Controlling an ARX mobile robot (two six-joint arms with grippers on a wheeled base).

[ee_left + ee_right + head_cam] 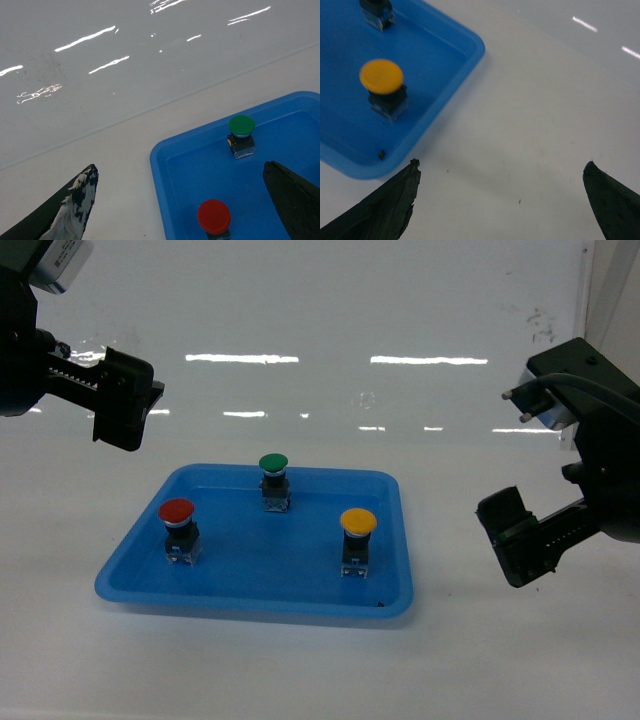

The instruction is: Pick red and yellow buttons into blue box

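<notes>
The red button (177,512) (214,216) and the yellow button (357,522) (381,76) stand upright in a shallow blue tray (250,605), red at the left and yellow at the right. The tray is the blue box. My left gripper (128,400) (179,167) hangs open above and behind the tray's left corner, holding nothing. Over bare table to the right of the tray, my right gripper (515,540) (501,164) is open and empty, with the yellow button off to its left.
A green-capped button (273,463) (241,126) stands at the back middle of the tray. The tray rim (157,155) (470,55) rises a little above the white table. A glossy white wall runs behind the table.
</notes>
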